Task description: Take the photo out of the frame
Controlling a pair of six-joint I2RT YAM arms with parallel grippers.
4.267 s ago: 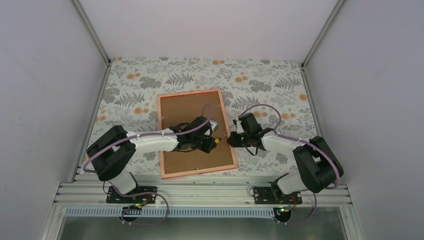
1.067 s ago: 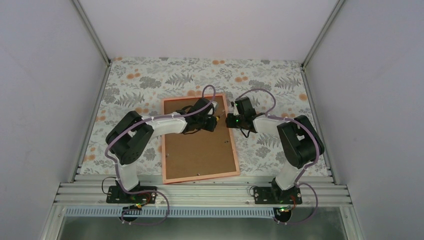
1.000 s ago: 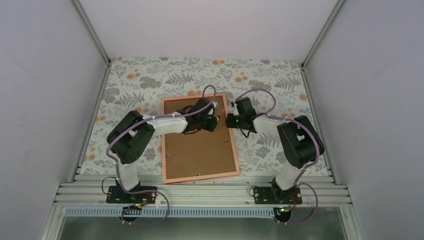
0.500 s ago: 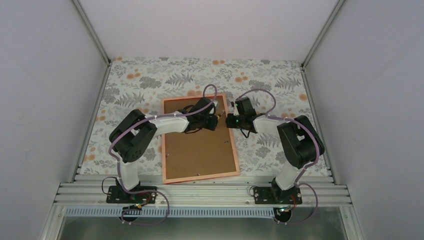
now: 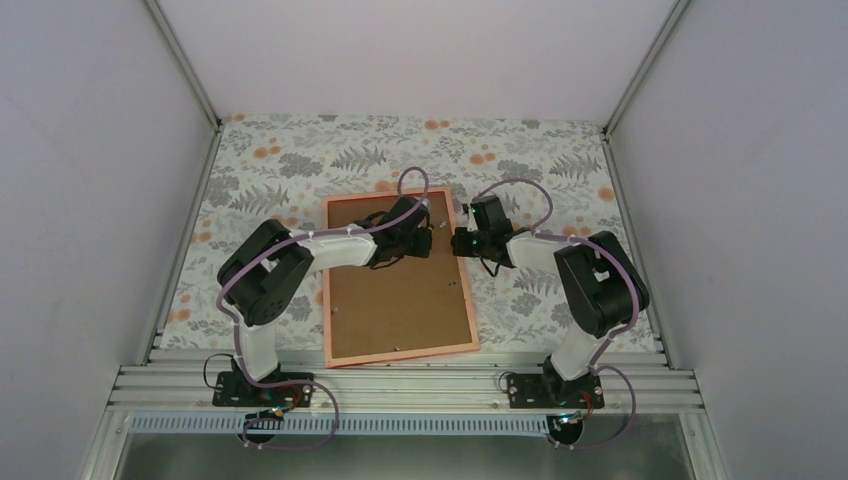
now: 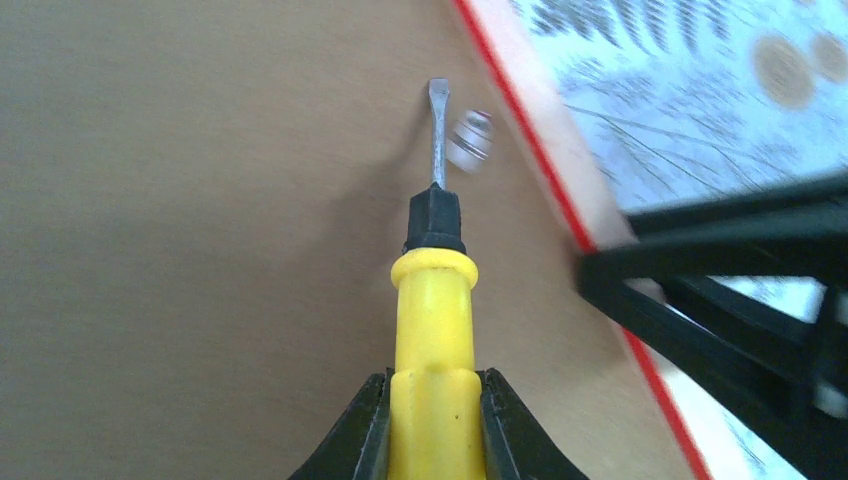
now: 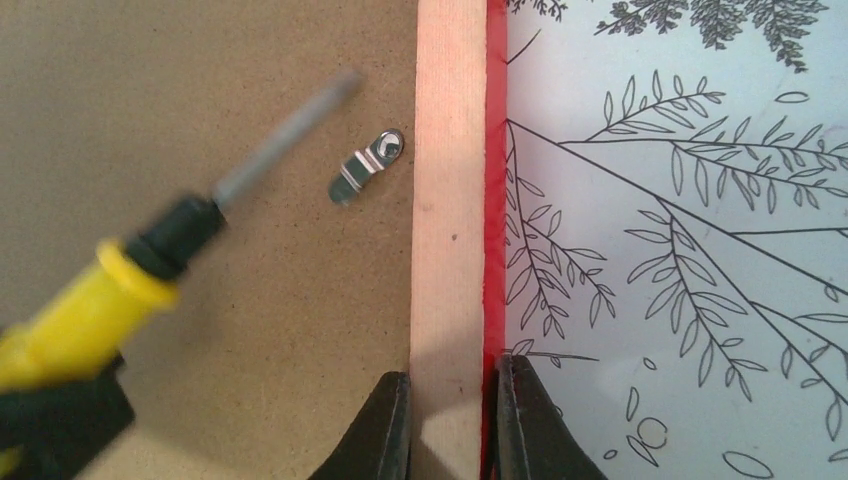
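Observation:
The frame point(image 5: 401, 353) lies face down on the table, its brown backing point(image 5: 395, 300) up. The photo is hidden under it. My left gripper point(image 5: 428, 240) hovers over the upper right part of the backing, shut on a yellow-handled screwdriver point(image 6: 432, 330). The blade tip moves above the backing just left of a small metal clip point(image 6: 468, 140). My right gripper point(image 7: 449, 385) is shut on the frame's right rail point(image 7: 448, 200), one finger on the backing side and one on the red outer side. The clip point(image 7: 365, 165) and the screwdriver point(image 7: 110, 300) also show in the right wrist view.
A floral tablecloth point(image 5: 290, 170) covers the table. Grey walls close in the left, right and far sides. An aluminium rail point(image 5: 400, 385) runs along the near edge by the arm bases. The right gripper's black body point(image 6: 720, 300) sits close beside the screwdriver.
The left wrist has turned a little at the frame's upper right edge, so the yellow handle no longer shows from above. The frame and the right arm have moved too.

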